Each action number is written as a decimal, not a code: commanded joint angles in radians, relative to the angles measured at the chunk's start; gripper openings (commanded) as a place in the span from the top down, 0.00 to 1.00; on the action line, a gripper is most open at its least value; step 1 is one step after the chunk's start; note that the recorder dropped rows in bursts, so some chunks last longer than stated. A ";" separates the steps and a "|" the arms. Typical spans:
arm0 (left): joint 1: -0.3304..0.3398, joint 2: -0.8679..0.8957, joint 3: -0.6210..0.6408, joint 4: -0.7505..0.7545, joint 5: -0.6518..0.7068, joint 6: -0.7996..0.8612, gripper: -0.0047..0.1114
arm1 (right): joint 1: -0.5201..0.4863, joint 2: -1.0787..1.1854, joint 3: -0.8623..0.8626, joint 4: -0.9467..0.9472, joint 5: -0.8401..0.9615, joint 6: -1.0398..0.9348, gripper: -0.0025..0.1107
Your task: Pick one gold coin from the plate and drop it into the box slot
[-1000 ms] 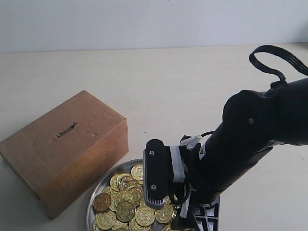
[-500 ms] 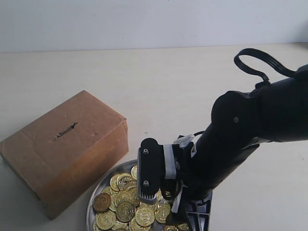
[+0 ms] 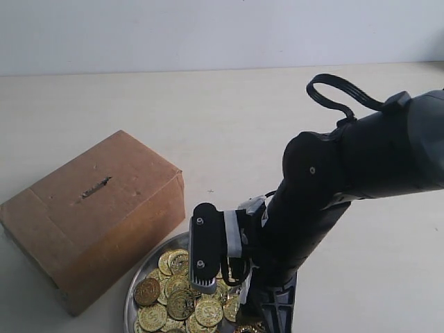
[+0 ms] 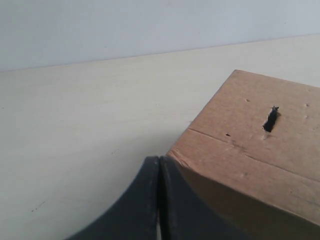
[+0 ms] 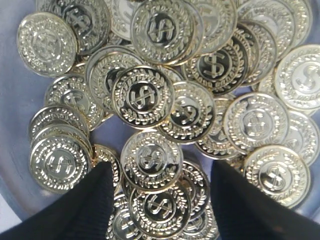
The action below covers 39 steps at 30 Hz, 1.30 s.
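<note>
- The plate (image 3: pixel 146 260) lies at the near edge of the exterior view, heaped with gold coins (image 3: pixel 173 291). The right arm covers its right part.
- The right gripper (image 5: pixel 160 166) hangs just above the heap, fingers (image 5: pixel 85 210) spread wide and empty, with several overlapping coins lying between them.
- The box (image 3: pixel 97 222) stands just left of the plate.
- The box slot (image 3: pixel 95 187) is in its top face and runs along the box's long side, unobstructed.
- The left gripper (image 4: pixel 159 192) is pressed together, empty, beside a box corner.
- Bare table (image 3: pixel 243 125) lies beyond.
</note>
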 commanded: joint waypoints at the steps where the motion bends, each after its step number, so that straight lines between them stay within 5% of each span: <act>1: 0.004 -0.005 0.000 -0.012 -0.006 -0.001 0.96 | 0.002 0.002 -0.007 -0.012 0.002 0.000 0.50; 39: 0.004 -0.005 0.000 -0.012 -0.006 -0.001 0.96 | 0.002 0.045 -0.037 0.007 -0.014 -0.057 0.50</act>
